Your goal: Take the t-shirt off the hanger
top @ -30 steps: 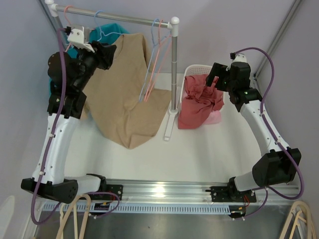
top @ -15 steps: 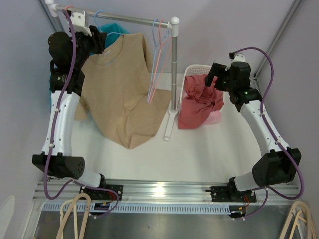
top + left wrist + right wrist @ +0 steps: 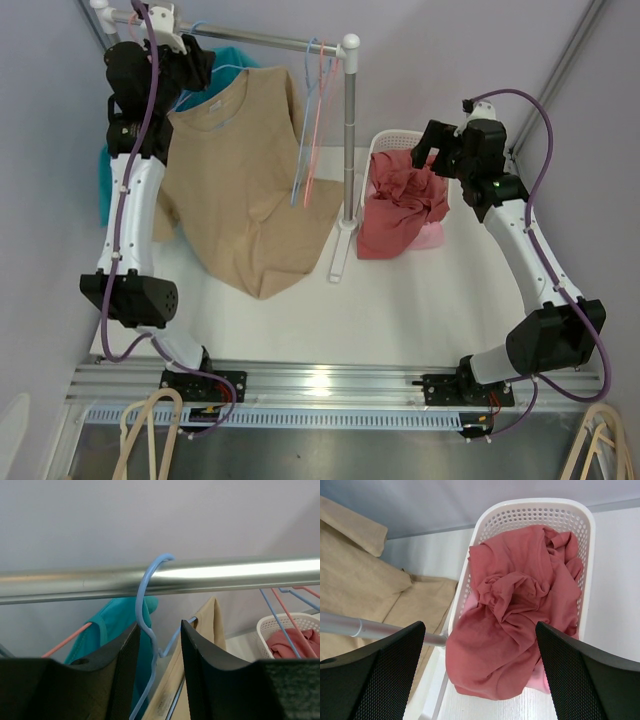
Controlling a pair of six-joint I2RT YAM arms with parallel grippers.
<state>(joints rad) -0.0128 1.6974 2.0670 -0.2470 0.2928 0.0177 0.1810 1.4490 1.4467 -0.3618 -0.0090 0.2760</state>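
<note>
My left gripper (image 3: 159,626) is up at the rail (image 3: 240,572), jaws slightly apart with the blue hanger (image 3: 145,580) neck between them, unpinched. The tan t-shirt (image 3: 245,180) hangs on that hanger, its hem draped on the table (image 3: 400,310). My right gripper (image 3: 480,626) is spread wide above the basket (image 3: 530,507).

Left fingers (image 3: 122,675) moved level, now astride blue hanger (image 3: 144,600) hook.

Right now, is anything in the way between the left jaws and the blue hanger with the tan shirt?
Nothing visible. On the left gripper, open jaws sit either side of the blue hanger, just under the rail; the tan t-shirt hangs below.
</note>
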